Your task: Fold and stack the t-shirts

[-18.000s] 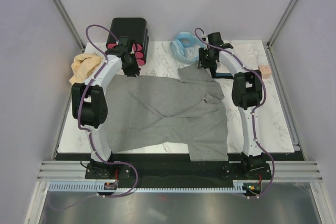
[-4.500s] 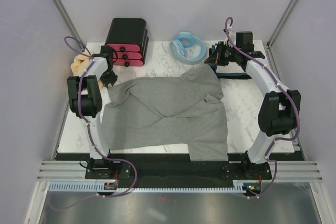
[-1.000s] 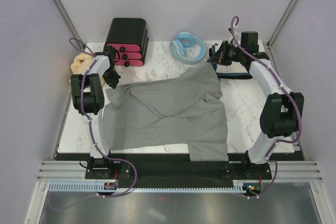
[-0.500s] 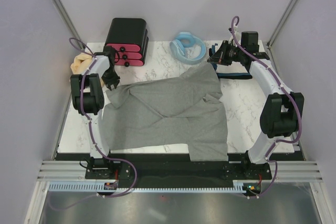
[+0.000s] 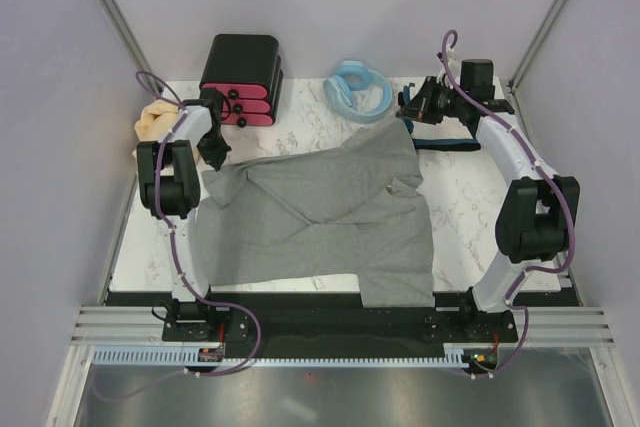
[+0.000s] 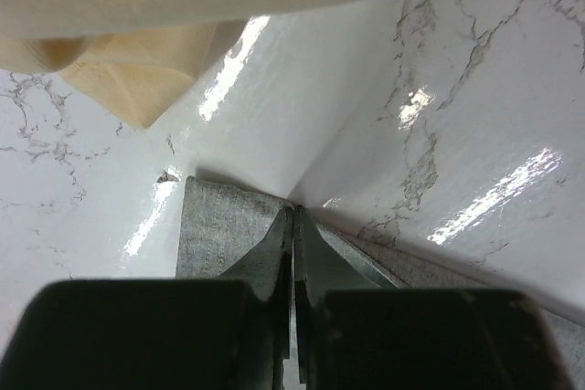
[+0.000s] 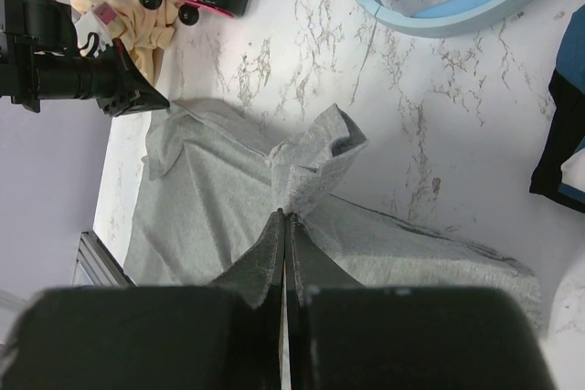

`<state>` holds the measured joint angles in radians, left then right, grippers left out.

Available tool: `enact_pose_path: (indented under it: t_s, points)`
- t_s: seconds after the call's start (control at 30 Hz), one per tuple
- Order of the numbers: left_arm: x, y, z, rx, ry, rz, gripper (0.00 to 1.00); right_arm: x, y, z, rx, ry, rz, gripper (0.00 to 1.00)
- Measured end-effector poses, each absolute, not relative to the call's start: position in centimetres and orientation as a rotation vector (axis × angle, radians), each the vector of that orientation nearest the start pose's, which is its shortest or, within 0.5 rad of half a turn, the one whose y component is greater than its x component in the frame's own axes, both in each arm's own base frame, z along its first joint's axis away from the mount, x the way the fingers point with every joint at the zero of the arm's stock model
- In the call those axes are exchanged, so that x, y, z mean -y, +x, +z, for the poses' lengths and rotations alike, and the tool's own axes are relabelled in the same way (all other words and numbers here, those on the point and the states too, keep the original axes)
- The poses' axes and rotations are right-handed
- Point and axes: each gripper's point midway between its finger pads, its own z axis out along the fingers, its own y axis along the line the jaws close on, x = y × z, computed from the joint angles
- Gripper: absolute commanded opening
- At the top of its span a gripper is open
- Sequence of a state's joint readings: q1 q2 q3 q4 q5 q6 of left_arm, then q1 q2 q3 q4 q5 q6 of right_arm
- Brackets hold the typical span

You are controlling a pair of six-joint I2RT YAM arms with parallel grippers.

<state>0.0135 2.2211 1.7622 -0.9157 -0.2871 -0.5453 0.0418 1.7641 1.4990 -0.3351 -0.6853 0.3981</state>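
A large heather-grey t-shirt [image 5: 320,217] lies spread and creased across the middle of the table. My left gripper [image 5: 212,155] is at its far left corner, jaws shut on the grey hem [image 6: 215,230], with the tips [image 6: 293,212] right at the cloth's edge. My right gripper [image 5: 405,123] is at the far right corner, shut on a bunched fold of the grey t-shirt [image 7: 311,157], which rises to the tips [image 7: 288,215]. A tan-yellow t-shirt [image 5: 155,122] lies crumpled at the far left edge, just beyond the left gripper [image 6: 137,79]. A dark navy t-shirt [image 5: 445,143] lies under the right arm.
A black box with pink drawers [image 5: 243,77] stands at the back left. A light-blue pair of headphones lies at the back centre, close to the right gripper. The grey shirt hangs over the table's front edge [image 5: 250,294]. Enclosure walls stand on both sides.
My left gripper closed on the grey shirt's far left corner. The right arm has risen and its grip has closed.
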Motion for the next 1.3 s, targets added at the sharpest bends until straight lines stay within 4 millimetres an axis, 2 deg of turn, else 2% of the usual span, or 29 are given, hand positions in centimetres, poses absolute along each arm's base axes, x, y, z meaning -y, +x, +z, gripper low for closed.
enact_pose_path:
  t_s: [0.27,0.47,0.53,0.67,0.77,0.83,0.97,1.3]
  points:
    - [-3.5,44.0,1.9,-2.740,-0.828,0.326,0.02,-14.3,46.0,22.1,-2.183,-0.011,0.994,0.00]
    - [-3.5,45.3,2.7,-2.701,-0.825,0.301,0.02,-14.1,46.2,21.9,-2.185,0.003,0.975,0.00]
    - [-3.4,46.4,3.8,-2.669,-0.822,0.279,0.02,-13.9,46.4,21.9,-2.185,0.012,0.959,0.00]
    - [-3.1,49.7,7.2,-2.565,-0.803,0.200,0.02,-13.6,47.1,22.9,-2.163,0.017,0.930,0.00]
    - [-2.8,51.9,10.1,-2.484,-0.784,0.136,0.02,-13.4,47.9,24.5,-2.126,0.011,0.911,0.00]
    - [-2.5,52.6,11.3,-2.452,-0.775,0.100,0.02,-13.4,48.3,25.6,-2.101,0.009,0.905,0.00]
    - [-2.0,52.4,12.4,-2.446,-0.765,0.058,0.02,-13.3,48.6,26.5,-2.081,0.014,0.903,0.00]
    - [-1.7,50.8,15.7,-2.432,-0.751,0.030,0.02,-13.2,49.0,26.8,-2.074,0.069,0.904,0.00]
